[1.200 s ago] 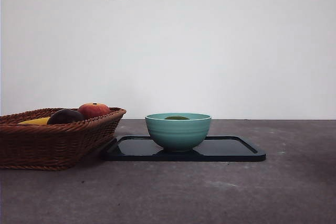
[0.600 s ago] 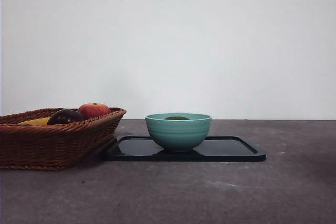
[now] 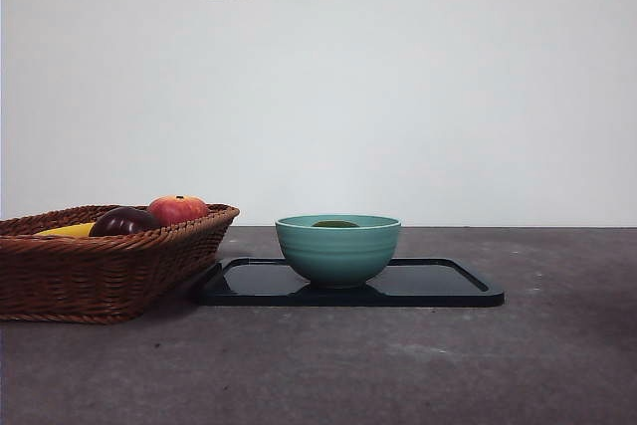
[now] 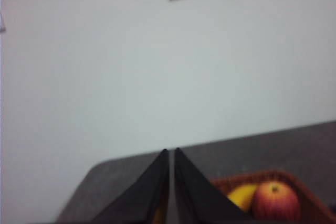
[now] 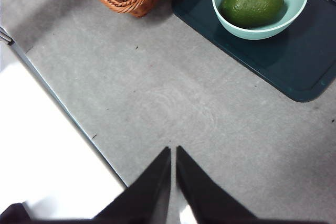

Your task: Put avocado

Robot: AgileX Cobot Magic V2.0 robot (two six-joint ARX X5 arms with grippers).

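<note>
We see the avocado (image 5: pixel 251 4) lying inside the teal bowl (image 3: pixel 337 251) on the dark tray (image 3: pixel 438 284) (right of the basket (image 3: pixel 100 271)); left gripper (image 4: pixel 171 157) and right gripper (image 5: pixel 173 154) both closed, empty.

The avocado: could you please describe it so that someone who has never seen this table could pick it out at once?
Find the dark flat tray on the grey table, just beside the wicker basket. A teal bowl stands on that tray, and the avocado lies inside it. It is the only fruit outside the basket, dull green and egg-shaped, unlike the red apple and the dark purple fruit.
</note>
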